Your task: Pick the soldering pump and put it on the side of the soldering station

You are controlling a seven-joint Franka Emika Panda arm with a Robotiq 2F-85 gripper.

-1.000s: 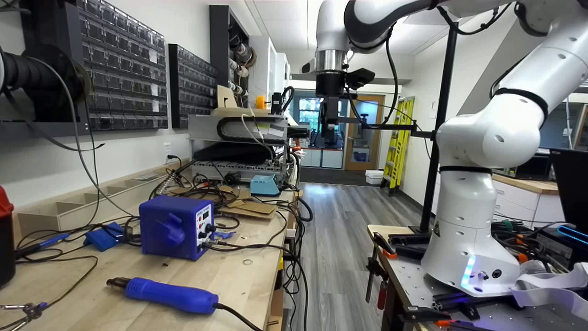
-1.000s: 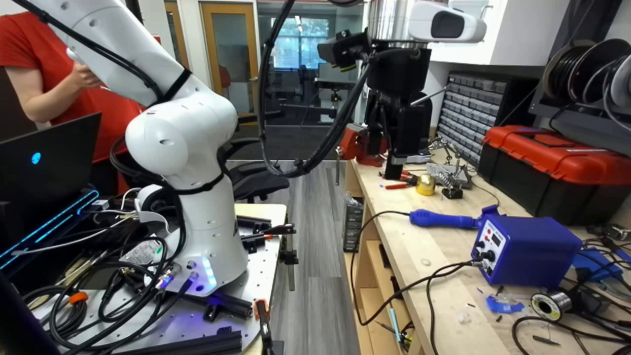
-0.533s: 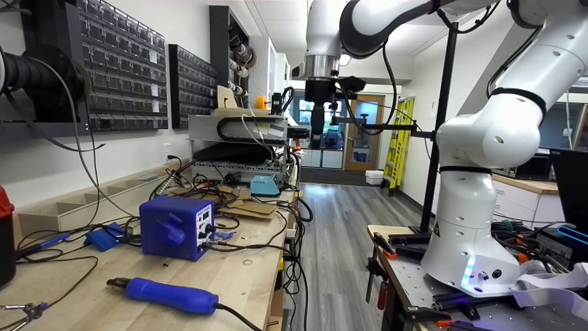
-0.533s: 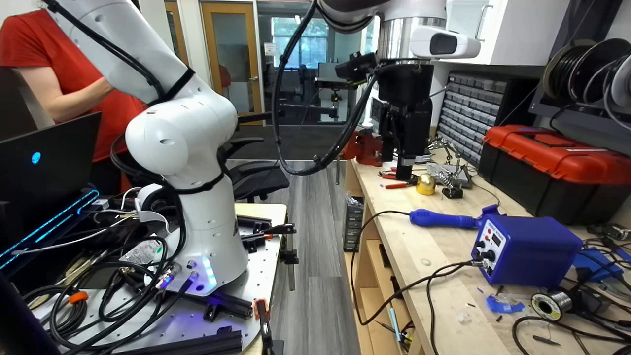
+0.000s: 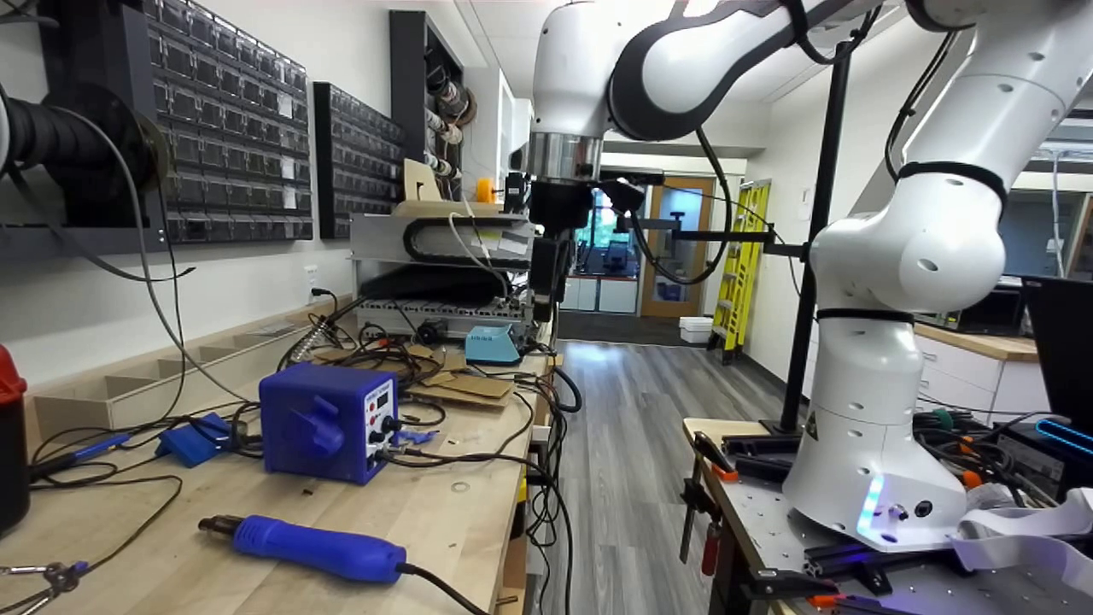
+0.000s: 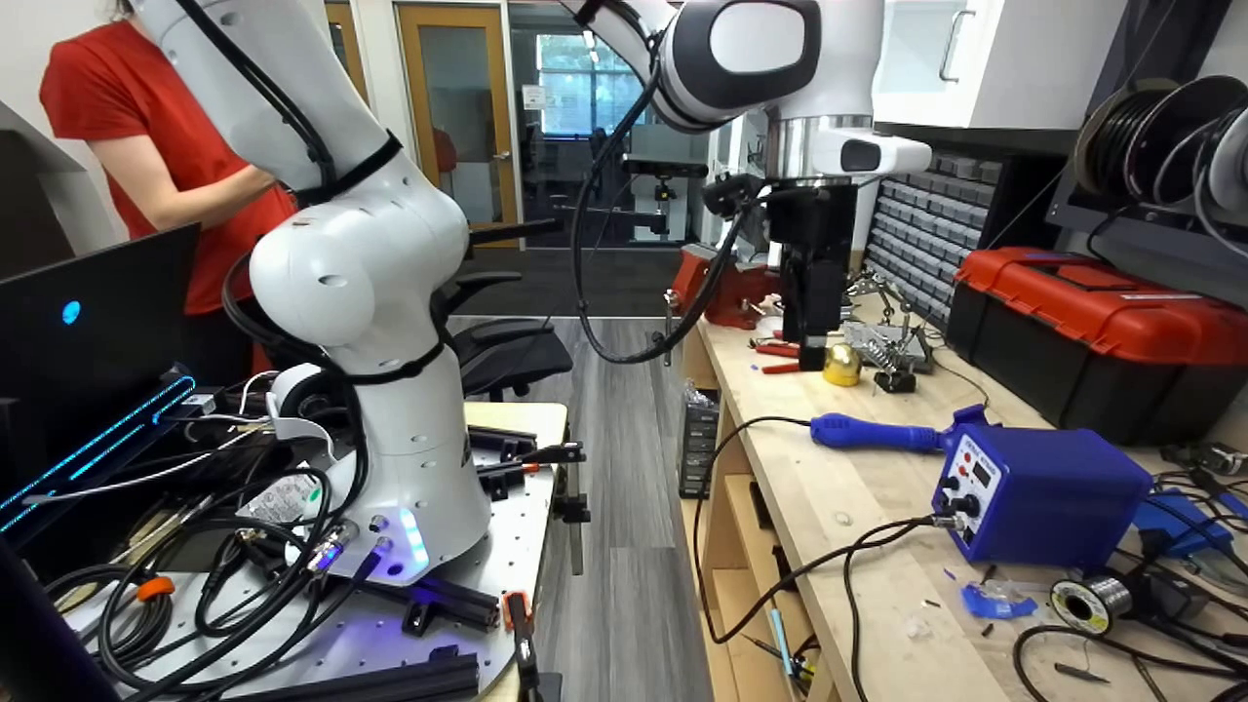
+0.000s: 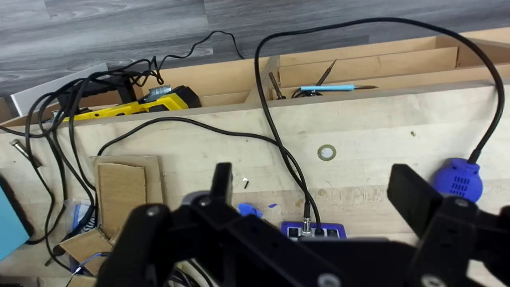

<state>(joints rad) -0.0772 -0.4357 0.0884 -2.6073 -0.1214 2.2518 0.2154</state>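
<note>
In an exterior view, on the bench [image 5: 444, 525], the pump [image 5: 312, 547] is laid before the station [image 5: 329, 423]; left of the station the toolbox [image 5: 12, 461] is set, behind it to the right, cardboard [image 5: 465, 389].

The white arm [image 5: 909, 256] arches high, its pincer [image 7: 312, 184] pointing downward, spread wide.

In an exterior view I am looking along a grey, wood-striped floor [image 5: 632, 478], where a white patch of light [image 5: 598, 352] is shining. A long, pale wooden table [image 5: 444, 538] is standing by a white wall [image 5: 243, 290], and a black rack of tiny see-through drawers [image 5: 230, 128] is hanging there. A tall yellow ladder [image 5: 734, 282] is standing near a brown wood-and-glass door [image 5: 679, 265]. In an exterior view I am seeing a black, wide-seated chair [image 6: 512, 366], a white box-shaped cupboard [image 6: 1014, 58], and a square glass window [image 6: 593, 83] that is glowing.
</note>
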